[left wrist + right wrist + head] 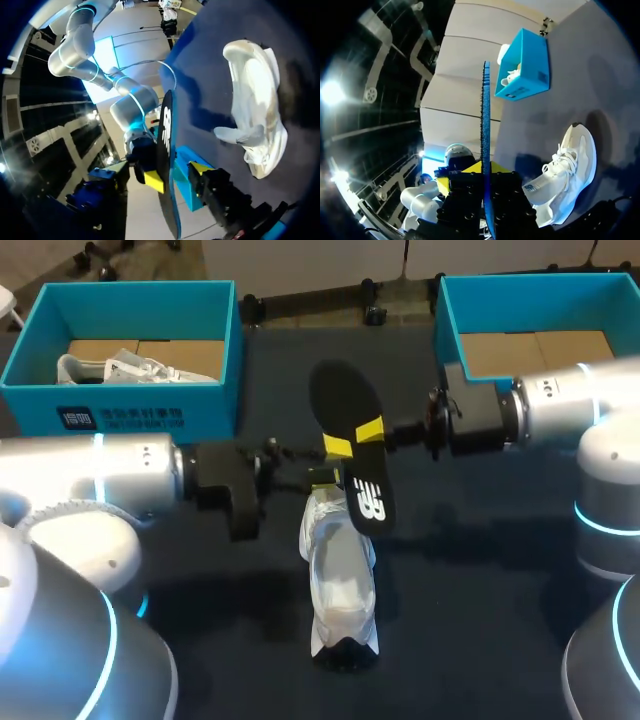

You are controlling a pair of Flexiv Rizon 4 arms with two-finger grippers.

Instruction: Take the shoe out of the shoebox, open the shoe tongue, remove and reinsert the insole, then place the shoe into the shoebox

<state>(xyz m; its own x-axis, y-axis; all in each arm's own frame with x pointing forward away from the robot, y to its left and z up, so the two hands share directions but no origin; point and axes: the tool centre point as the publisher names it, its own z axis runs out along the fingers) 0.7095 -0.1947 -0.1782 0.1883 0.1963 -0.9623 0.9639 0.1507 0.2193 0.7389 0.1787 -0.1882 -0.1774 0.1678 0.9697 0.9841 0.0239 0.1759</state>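
the black insole is off the bench, held up in the air between the two arms. it is roughly level, with one end toward the far side and its printed end toward the robot, above the shoe. the right pincer, reaching in from the right, is clenched on it about midway along. in the right wrist view the insole runs edge-on straight between the two yellow tips, one pressed to each face.

the left pincer comes in from the left and sits at the insole's left edge. it is released: in the left wrist view its two yellow-tipped fingers stand wide apart, one on each side of the insole.

the white shoe rests on its sole on the dark bench, below the insole and near the middle, lengthwise toward the robot. its laced part is at the far end, close under the insole's printed end.

a blue shoebox stands at the far left with another white shoe lying inside. a second blue shoebox stands at the far right, behind the right arm.
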